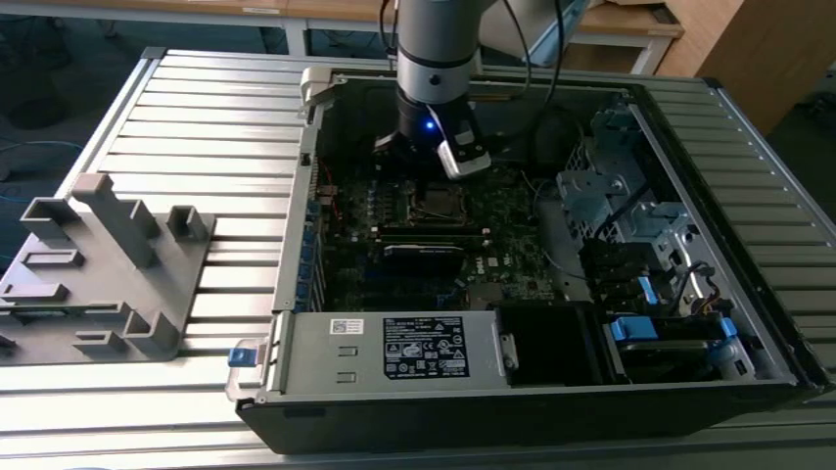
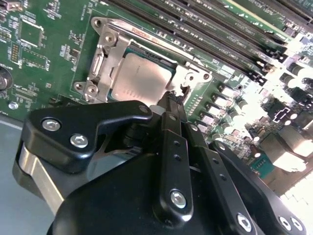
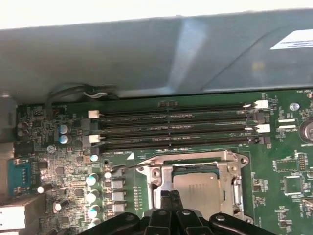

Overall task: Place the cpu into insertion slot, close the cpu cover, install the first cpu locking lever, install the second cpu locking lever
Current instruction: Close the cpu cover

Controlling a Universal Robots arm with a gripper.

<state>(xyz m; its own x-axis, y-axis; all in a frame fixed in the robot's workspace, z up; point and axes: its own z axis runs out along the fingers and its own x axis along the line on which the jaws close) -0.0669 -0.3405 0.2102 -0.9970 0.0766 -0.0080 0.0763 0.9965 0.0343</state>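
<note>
The cpu cover [image 2: 108, 54], probably thin stiff metal, is best pushed at its edge, beside the gripper [image 2: 172, 102], whose jaws are pressed together.

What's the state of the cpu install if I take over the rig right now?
end effector: looks shut, nothing seen held, tips close to the edge of the cpu cover.
cpu: seated in the insertion slot, metal face up.
cpu cover: lying down over the cpu, which shows through its window.
Done: cpu placed, cover closed.
Left: both locking levers; neither wrist view lets me tell whether either is latched.
</note>
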